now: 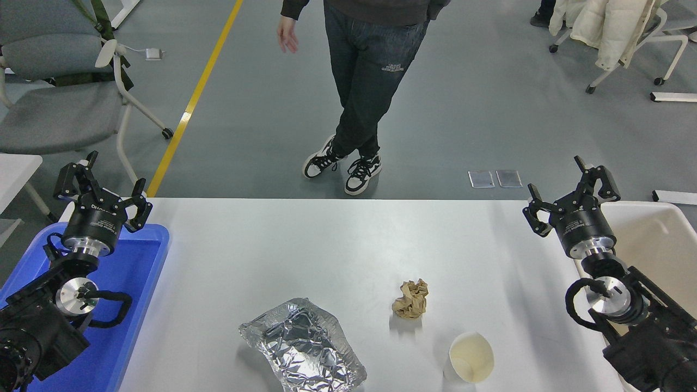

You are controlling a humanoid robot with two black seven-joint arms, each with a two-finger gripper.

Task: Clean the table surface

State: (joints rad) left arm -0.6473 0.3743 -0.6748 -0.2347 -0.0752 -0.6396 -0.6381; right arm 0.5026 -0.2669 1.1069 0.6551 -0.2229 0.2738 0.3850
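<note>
Table surface (326, 245), both arms raised, fingers spread

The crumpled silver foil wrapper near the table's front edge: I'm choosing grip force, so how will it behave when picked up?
The crumpled silver foil wrapper looks thin and already dented, so it will probably crush or bend further under a firm pinch. It appears empty, so likely light for its size. Its creased, uneven edge may flex rather than lift stiffly; a push across the white table surface would probably slide it easily.
</note>
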